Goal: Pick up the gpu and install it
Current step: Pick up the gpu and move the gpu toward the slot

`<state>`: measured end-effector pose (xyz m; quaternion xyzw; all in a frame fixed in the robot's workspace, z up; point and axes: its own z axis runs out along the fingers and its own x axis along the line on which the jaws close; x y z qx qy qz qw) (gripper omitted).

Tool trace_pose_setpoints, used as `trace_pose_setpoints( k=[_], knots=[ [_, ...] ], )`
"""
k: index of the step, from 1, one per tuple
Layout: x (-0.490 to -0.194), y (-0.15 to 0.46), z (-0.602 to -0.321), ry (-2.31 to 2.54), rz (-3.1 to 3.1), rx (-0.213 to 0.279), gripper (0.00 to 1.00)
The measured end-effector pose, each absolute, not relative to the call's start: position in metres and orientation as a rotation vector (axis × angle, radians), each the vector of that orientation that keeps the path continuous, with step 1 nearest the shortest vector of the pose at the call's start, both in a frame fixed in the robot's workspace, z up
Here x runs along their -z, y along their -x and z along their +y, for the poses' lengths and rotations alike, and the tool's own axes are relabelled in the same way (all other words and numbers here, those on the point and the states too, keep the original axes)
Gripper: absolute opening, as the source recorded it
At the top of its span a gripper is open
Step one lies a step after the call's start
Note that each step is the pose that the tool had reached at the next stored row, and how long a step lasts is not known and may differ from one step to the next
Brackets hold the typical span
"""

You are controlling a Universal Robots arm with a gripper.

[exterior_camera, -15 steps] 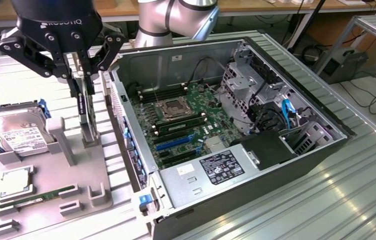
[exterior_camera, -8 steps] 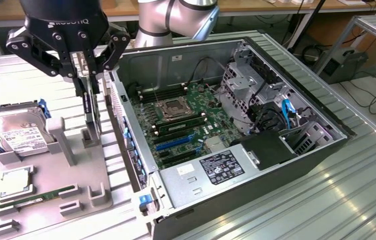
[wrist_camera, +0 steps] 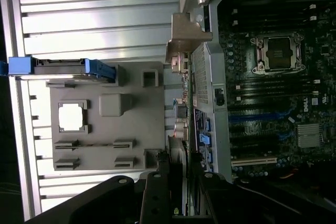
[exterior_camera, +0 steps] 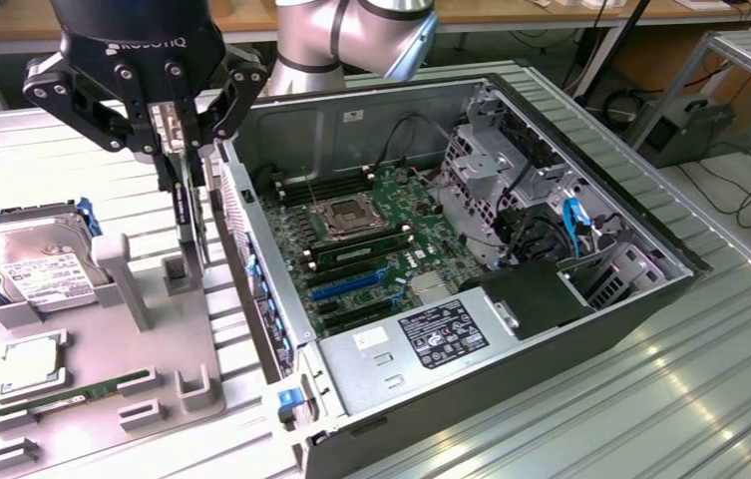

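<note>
The jaws, black and linked, are closed partway on the gpu [exterior_camera: 187, 215], a thin dark circuit card with a silver metal end bracket. They pinch its upper edge from both flat sides. The silver-grey robot arm [exterior_camera: 335, 35] reaches in from behind the open computer case [exterior_camera: 614, 314], a black and grey tower lying on its side on the ribbed metal bench [exterior_camera: 668, 409].

The gpu hangs upright and edge-on just outside the case's wall on the exterior view's left, not inside the case. In the wrist view the card [wrist_camera: 181, 114] runs along that outer wall, and its bracket [wrist_camera: 186, 38] is at the end far from the jaws. Whether its lower end touches anything below cannot be told.

Beside the case on the same side lies a flat grey plastic holder tray [exterior_camera: 149, 339]. It carries three things:
- a silver hard drive with a white label in blue rails [exterior_camera: 32, 267], at the end farthest from the case;
- a square silver processor chip [exterior_camera: 32, 364];
- a long narrow green memory stick [exterior_camera: 72, 394].

Inside the case lies the green motherboard [exterior_camera: 395, 235], with its square metal processor socket [exterior_camera: 348, 215] and blue expansion slots [exterior_camera: 348, 286] facing up.
</note>
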<state>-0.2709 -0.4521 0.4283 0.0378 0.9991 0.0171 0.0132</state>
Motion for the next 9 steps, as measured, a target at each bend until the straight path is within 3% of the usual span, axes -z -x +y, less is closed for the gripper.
trace_pose_setpoints(
  k=[9],
  knots=[
    [-0.4281,0.266,-0.4521,-0.118,3.112,-0.053,0.26]
  ],
)
